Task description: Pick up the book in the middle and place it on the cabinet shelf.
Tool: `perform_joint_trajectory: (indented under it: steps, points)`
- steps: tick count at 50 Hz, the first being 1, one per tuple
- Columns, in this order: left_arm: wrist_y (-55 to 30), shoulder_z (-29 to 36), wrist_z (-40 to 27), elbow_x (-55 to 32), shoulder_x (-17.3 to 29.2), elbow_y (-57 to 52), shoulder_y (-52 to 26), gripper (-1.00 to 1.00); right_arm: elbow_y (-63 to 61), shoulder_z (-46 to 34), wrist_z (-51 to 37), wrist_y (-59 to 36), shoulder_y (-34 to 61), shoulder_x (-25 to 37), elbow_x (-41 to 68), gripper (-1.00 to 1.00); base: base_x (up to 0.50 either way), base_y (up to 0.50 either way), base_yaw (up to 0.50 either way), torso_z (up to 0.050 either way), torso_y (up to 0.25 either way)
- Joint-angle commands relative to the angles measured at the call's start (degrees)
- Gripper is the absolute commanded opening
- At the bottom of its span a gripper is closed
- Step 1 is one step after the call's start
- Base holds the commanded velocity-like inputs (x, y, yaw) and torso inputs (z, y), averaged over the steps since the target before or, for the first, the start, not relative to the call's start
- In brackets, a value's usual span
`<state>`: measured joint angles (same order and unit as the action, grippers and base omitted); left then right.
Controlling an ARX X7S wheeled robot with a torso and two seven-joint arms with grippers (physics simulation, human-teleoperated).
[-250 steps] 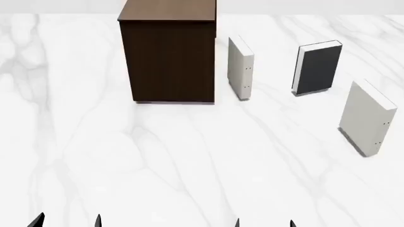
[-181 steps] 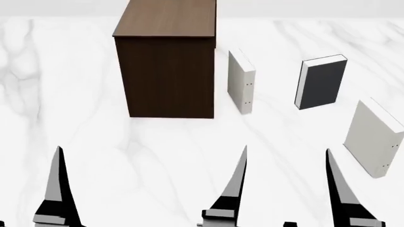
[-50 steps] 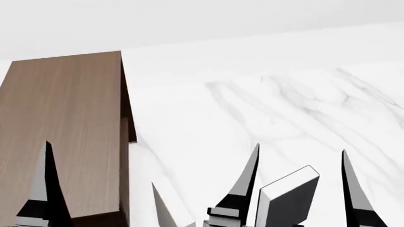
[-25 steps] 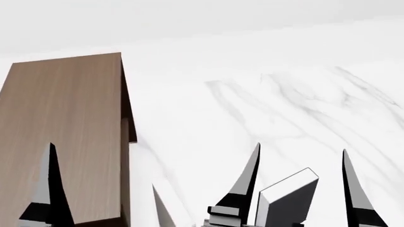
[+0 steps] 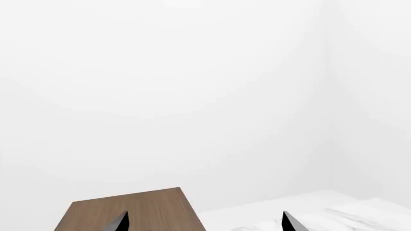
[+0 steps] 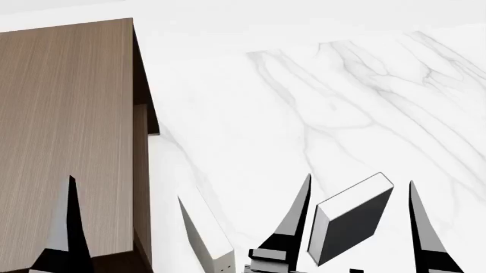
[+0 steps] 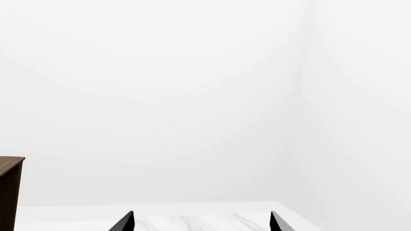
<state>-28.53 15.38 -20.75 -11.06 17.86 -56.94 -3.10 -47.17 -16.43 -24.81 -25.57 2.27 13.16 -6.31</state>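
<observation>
A: Where is the book (image 6: 351, 226) now?

B: In the head view it stands on the white marble table (image 6: 319, 102), tilted, low on the right side. It shows between the two fingers of the right gripper (image 6: 361, 219), but I cannot tell if the fingers touch it. I think they are apart from it.

A: So how do the jaws of the right gripper stand?

B: They are spread wide. One finger shows on each side of the book, and the right wrist view shows only two dark tips with white wall between them, so nothing is held there.

A: And the left gripper (image 5: 204, 220)?

B: Its jaws are also spread wide and hold nothing. In the left wrist view one tip is in front of the cabinet top and the other tip is in front of the table.

A: Where is the cabinet (image 6: 68, 136)?

B: It fills the left side of the head view, brown with wood grain, with its flat top hanging over the side wall. A pale book (image 6: 206, 236) stands on the table just beside the cabinet, between it and the grey book.
</observation>
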Motion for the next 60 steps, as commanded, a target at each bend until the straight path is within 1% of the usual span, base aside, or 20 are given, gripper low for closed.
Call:
perform_joint_trajectory:
  steps: [1,8,12,15,16,21,24,26,29,30,31,32,34,37,40,42,44,48,56,60]
  points:
    - [-3.2,-1.1,-3.2,-2.6,0.8,-3.0,-1.3,1.0,0.3,-0.3,-0.3,0.2,0.1,0.3,0.1,1.0,0.0,0.0,0.0,0.0,0.0]
    - [-4.1,-2.1,-8.3,-6.9,3.0,-2.8,-1.9,1.0,0.1,-0.4,-0.5,-0.1,0.2,0.4,0.1,1.0,0.0,0.0,0.0,0.0,0.0]
    - [-4.1,-3.4,-9.3,-8.3,2.4,-0.7,-1.1,1.0,-0.9,0.2,-0.6,-0.9,0.4,0.1,0.9,1.0,0.0,0.0,0.0,0.0,0.0]
    - [-3.9,-3.4,-9.5,-8.8,2.3,0.1,-0.8,1.0,-3.4,0.6,-0.5,-4.0,1.5,-0.4,1.0,1.0,0.0,0.0,0.0,0.0,0.0]
    - [-3.6,-3.4,-9.5,-8.7,2.4,0.5,-0.6,1.0,-5.0,2.2,-1.3,-7.3,2.9,-2.1,1.8,1.0,0.0,0.0,0.0,0.0,0.0]
    - [-3.0,-2.9,-9.8,-8.8,2.6,1.6,-0.2,1.0,-8.2,9.9,0.8,-18.9,13.5,-8.9,12.1,1.0,0.0,0.0,0.0,0.0,0.0]
    - [-3.9,-3.5,-10.3,-9.7,2.8,1.1,-0.7,1.0,-5.3,13.0,-2.5,-34.5,30.9,-12.4,14.3,1.0,0.0,0.0,0.0,0.0,0.0]
    - [-3.9,-3.7,-10.5,-10.0,2.9,1.2,-0.8,1.0,-1.3,14.5,-6.5,-38.6,37.3,-12.9,16.2,1.0,0.0,0.0,0.0,0.0,0.0]
    - [-3.5,-3.4,-10.6,-10.0,3.0,1.5,-0.8,1.0,10.0,11.1,-10.3,-36.6,46.6,-11.6,12.5,1.0,0.0,0.0,0.0,0.0,0.0]
    - [-3.5,-3.1,-10.7,-9.9,3.0,1.5,-0.8,1.0,13.5,10.7,-8.9,-35.4,49.0,-11.5,13.5,1.0,0.0,0.0,0.0,0.0,0.0]
    - [-3.4,-2.7,-10.7,-9.7,3.0,1.5,-0.8,1.0,20.6,8.0,-10.6,-31.5,52.5,-10.9,10.8,1.0,0.0,0.0,0.0,0.0,0.0]
    - [-3.7,-2.5,-10.9,-9.7,3.1,1.3,-0.9,1.0,23.2,8.3,-12.8,-28.1,53.2,-11.5,9.5,1.0,0.0,0.0,0.0,0.0,0.0]
    - [-3.9,-2.3,-11.1,-9.9,3.2,1.0,-1.1,1.0,31.3,4.5,-10.0,-28.2,58.4,-9.7,9.4,1.0,0.0,0.0,0.0,0.0,0.0]
    - [-4.0,-2.4,-11.3,-10.4,3.5,0.7,-1.4,1.0,42.4,9.7,-11.2,-24.4,62.7,-12.7,13.2,1.0,0.0,0.0,0.0,0.0,0.0]
    - [-3.4,-2.4,-11.4,-10.5,3.7,1.0,-1.2,1.0,55.9,10.9,-17.1,-20.3,66.8,-12.4,12.0,1.0,0.0,0.0,0.0,0.0,0.0]
    - [-3.5,-2.3,-11.7,-10.6,3.8,0.8,-1.2,1.0,61.2,14.2,-19.2,-19.0,68.0,-12.8,15.9,1.0,0.0,0.0,0.0,0.0,0.0]
    - [-3.3,-2.1,-11.8,-10.7,3.9,1.0,-1.3,1.0,65.4,13.3,-21.3,-16.4,69.5,-12.0,14.9,1.0,0.0,0.0,0.0,0.0,0.0]
    - [-3.4,-1.7,-12.2,-10.9,4.3,0.3,-1.6,1.0,72.3,20.9,-27.3,-13.9,70.7,-12.5,20.4,1.0,0.0,0.0,0.0,0.0,0.0]
    - [-3.3,-2.3,-13.5,-12.5,5.4,-0.2,-2.0,1.0,77.9,23.4,-31.3,-10.6,74.2,-12.5,23.8,1.0,0.0,0.0,0.0,0.0,0.0]
    - [-3.5,-2.2,-14.5,-13.2,6.0,-0.7,-2.4,1.0,86.4,24.7,-37.2,-12.8,78.5,-12.1,24.0,1.0,0.0,0.0,0.0,0.0,0.0]
